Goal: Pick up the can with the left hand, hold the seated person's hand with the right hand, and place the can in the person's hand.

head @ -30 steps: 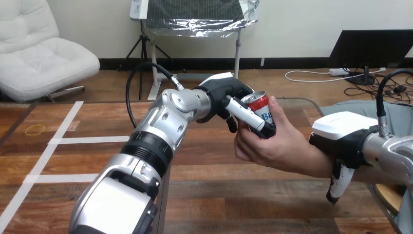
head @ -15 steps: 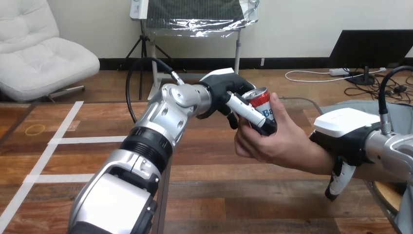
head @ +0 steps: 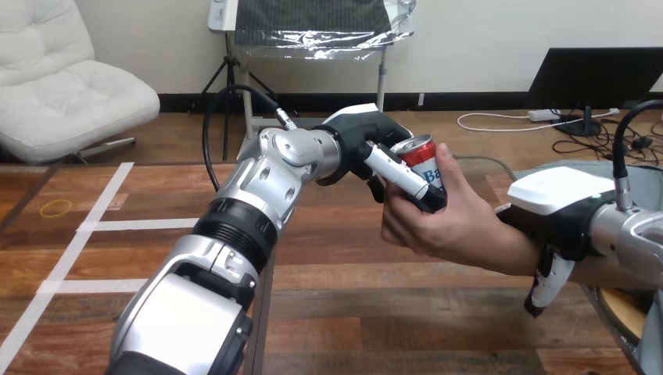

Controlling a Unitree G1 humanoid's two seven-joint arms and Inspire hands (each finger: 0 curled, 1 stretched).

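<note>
The can (head: 421,156) is up in the air over the far right part of the table (head: 352,312), leaning a little, with the left hand (head: 356,148) clenched around it and the person's hand (head: 442,226) cupped under and against it from the right, thumb (head: 452,173) lying up its side. Both hands are on the can, so the step in hand looks like the handover itself. To do it well, the left hand should settle the can down until its base sits firmly in the person's palm, and hold it upright there until the person's grip has clearly taken the weight. One of the robot's fingers (head: 400,180) lies across the can's front, just where the person's hand closes in, so the release should be slow and the fingers drawn off toward the table's left edge, away from the person's skin, to avoid a pinch or knocking the can over. The right hand (head: 557,199) lies over the person's wrist (head: 508,248); it should stay steady so the target does not drift. Whether it truly clasps the wrist I cannot tell, since its underside is out of sight. The can's lower half and base are hidden behind the finger and the person's hand, so I cannot tell whether it already rests on the palm.
</note>
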